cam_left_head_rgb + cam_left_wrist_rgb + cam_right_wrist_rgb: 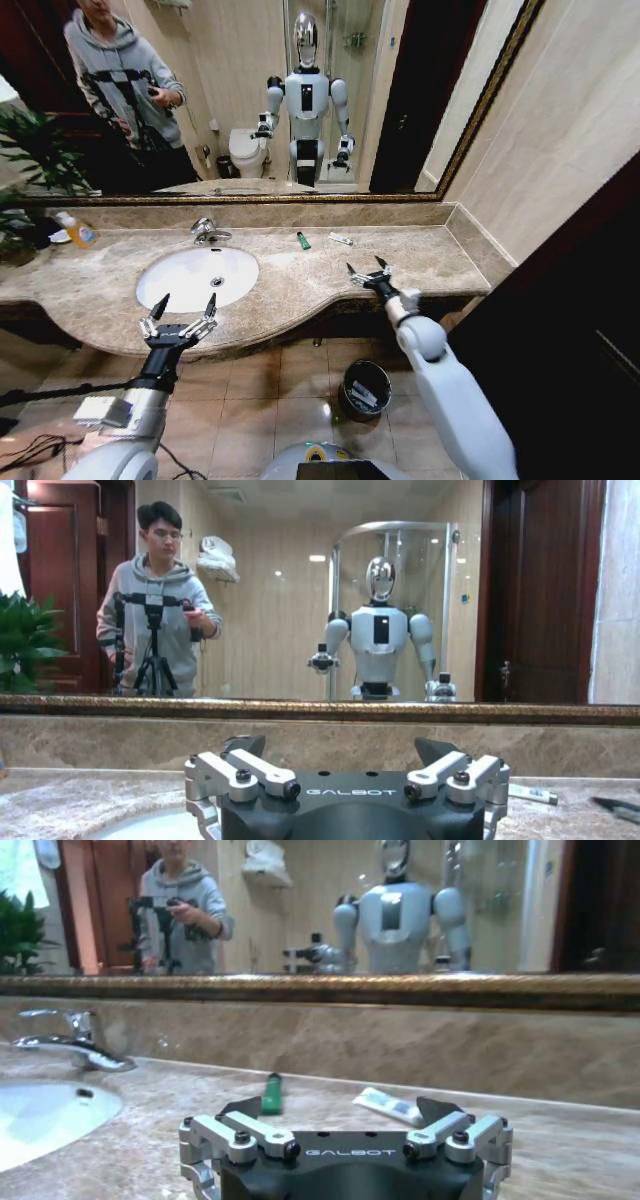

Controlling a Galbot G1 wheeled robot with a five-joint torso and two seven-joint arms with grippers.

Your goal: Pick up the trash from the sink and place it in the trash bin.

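The white oval sink [190,280] is set in the marbled counter under a chrome faucet [208,231]. Two pieces of trash lie on the counter behind and right of the basin: a green tube [303,240] [272,1093] and a white tube [341,239] [390,1104]. My right gripper [367,268] [340,1106] hovers open over the counter, just in front of them. My left gripper [185,305] [340,746] is open at the basin's front rim and holds nothing. The dark round trash bin [365,388] stands on the floor below the counter, with something pale inside.
A yellow-orange soap bottle [78,232] and a plant [25,160] stand at the counter's far left. A wide mirror [250,90] backs the counter, and a wall closes off the right end. Cables lie on the tiled floor [290,370] at the left.
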